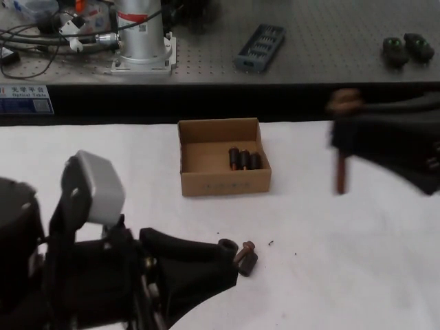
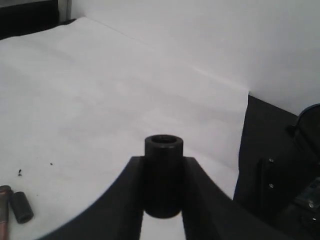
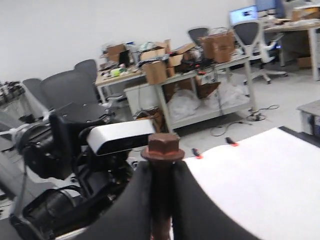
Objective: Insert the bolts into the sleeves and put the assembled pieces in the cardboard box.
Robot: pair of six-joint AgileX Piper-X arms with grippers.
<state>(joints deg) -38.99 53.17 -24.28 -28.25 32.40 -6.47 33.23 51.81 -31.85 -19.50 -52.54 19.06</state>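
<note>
Clenched in the left pincer (image 2: 163,167) is a sleeve (image 2: 163,182), a bolt (image 3: 161,148) in the right pincer (image 3: 161,175). Three assembled pieces (image 1: 244,159) are laid in the cardboard box (image 1: 223,184); a loose pair (image 1: 245,258) at its six o'clock is left.

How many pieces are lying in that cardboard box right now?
3, side by side toward the right of the cardboard box: the left piece, the middle piece, the right piece. The box's near wall could hide others.
</note>
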